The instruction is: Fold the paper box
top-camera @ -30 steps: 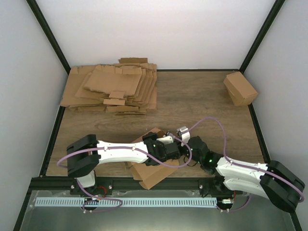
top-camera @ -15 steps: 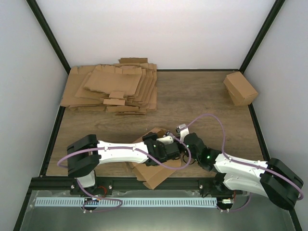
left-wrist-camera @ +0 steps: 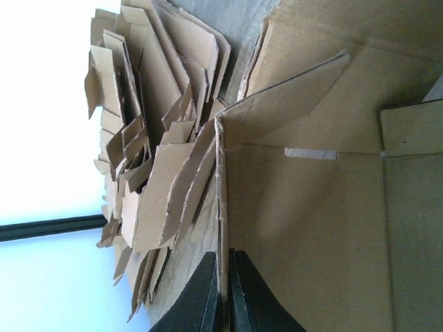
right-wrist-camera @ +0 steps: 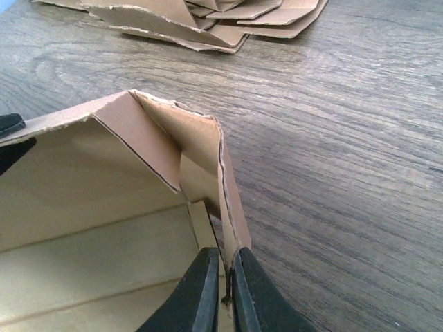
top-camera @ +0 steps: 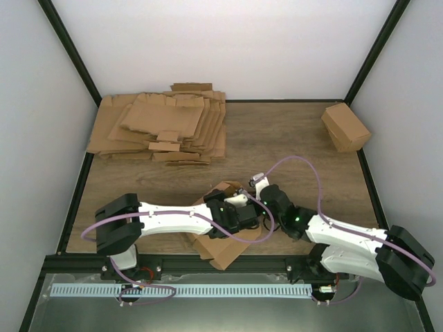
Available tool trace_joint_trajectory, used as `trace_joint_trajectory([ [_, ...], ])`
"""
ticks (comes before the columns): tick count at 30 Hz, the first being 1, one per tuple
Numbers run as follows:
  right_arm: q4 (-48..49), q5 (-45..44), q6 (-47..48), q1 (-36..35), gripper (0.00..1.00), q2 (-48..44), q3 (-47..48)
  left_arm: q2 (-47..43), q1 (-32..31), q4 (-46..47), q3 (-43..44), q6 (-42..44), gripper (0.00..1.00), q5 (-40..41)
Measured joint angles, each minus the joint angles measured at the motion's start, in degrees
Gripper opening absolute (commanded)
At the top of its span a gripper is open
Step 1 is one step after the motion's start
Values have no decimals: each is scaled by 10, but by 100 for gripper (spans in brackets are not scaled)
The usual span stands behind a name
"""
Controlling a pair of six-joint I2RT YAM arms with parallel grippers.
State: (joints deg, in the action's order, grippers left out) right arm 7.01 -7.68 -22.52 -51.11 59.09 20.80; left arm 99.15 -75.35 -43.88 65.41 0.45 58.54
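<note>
paper box (right-wrist-camera: 90, 187): matt brown cardboard, rough edges | table (right-wrist-camera: 346, 138): grained wood

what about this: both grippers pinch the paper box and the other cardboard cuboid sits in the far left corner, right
Wrong: the top view shows the cardboard cuboid in the far right corner. The left gripper and right gripper do pinch the paper box.

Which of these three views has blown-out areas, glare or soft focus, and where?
Top external: evenly lit and sharp, with only soft shadows around the paper box. Left wrist: the wall behind the pile of flat sheets is blown out to white, and the picture is turned sideways. Right wrist: no glare; the table grain is crisp, the pile at the far edge slightly soft.
</note>
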Motion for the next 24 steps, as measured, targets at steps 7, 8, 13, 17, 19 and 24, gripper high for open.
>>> trace_joint_trajectory([
  [7, -77, 5, -9, 0, 8, 20, 61, -20, 7, -11, 0, -9, 4, 2],
  [8, -83, 6, -9, 0, 8, 20, 67, -26, 8, -11, 0, -9, 4, 1],
  [13, -88, 9, -16, 0, 7, 16, 77, -37, 10, -12, 0, -9, 4, 1],
  [17, -84, 13, -38, -1, 7, 16, 74, -37, 10, -10, 0, -11, 4, 1],
  [19, -73, 16, -54, -1, 7, 16, 65, -37, 10, -10, 0, -13, 4, -4],
  [24, -61, 21, -89, -3, 7, 16, 56, -33, 10, -8, 0, -20, 4, -8],
])
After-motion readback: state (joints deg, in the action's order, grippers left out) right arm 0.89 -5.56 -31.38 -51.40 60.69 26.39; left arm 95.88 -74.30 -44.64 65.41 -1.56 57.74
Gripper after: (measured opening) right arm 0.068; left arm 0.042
